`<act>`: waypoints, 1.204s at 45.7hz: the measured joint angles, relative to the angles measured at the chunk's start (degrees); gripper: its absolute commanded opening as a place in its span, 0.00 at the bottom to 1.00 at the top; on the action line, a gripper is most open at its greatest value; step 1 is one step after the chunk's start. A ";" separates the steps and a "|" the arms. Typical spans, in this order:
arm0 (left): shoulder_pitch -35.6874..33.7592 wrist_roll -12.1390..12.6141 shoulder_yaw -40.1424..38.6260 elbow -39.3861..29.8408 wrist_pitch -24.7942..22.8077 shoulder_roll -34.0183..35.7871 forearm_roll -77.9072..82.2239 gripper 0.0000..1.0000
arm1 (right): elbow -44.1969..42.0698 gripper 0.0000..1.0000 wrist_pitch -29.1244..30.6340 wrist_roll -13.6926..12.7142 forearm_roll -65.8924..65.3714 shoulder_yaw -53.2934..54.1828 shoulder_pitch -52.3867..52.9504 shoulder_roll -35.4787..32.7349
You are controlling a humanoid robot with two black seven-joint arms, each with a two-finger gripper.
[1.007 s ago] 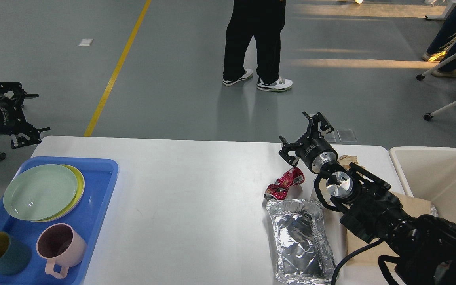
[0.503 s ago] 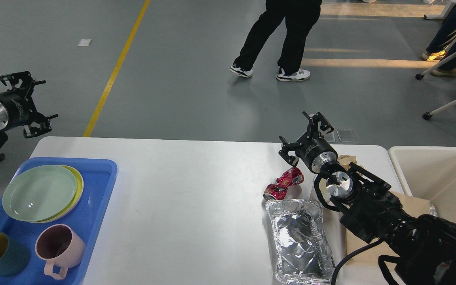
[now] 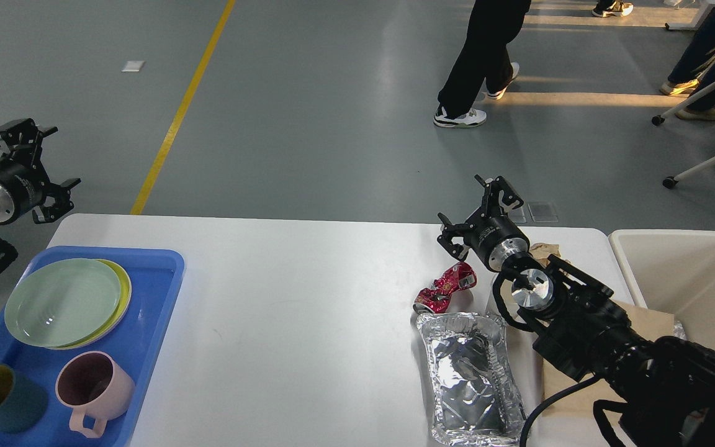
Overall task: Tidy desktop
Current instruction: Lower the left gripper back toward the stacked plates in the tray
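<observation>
Left gripper (image 3: 38, 167) shifted left | tray (image 3: 152, 273): plates (image 3: 62, 302); mugs (image 3: 94, 388)

the right arm reaches in from the lower right, its right gripper (image 3: 478, 211) raised over the far edge of the desktop (image 3: 308, 310), fingers spread apart and empty. the left gripper (image 3: 38, 167) hangs off the desktop's far left corner, fingers apart, empty.
</observation>
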 measured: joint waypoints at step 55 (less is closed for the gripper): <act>1.73 -1.56 -0.21 3.83 1.09 -3.47 -0.08 0.96 | 0.00 1.00 0.01 0.00 0.00 0.00 -0.02 0.02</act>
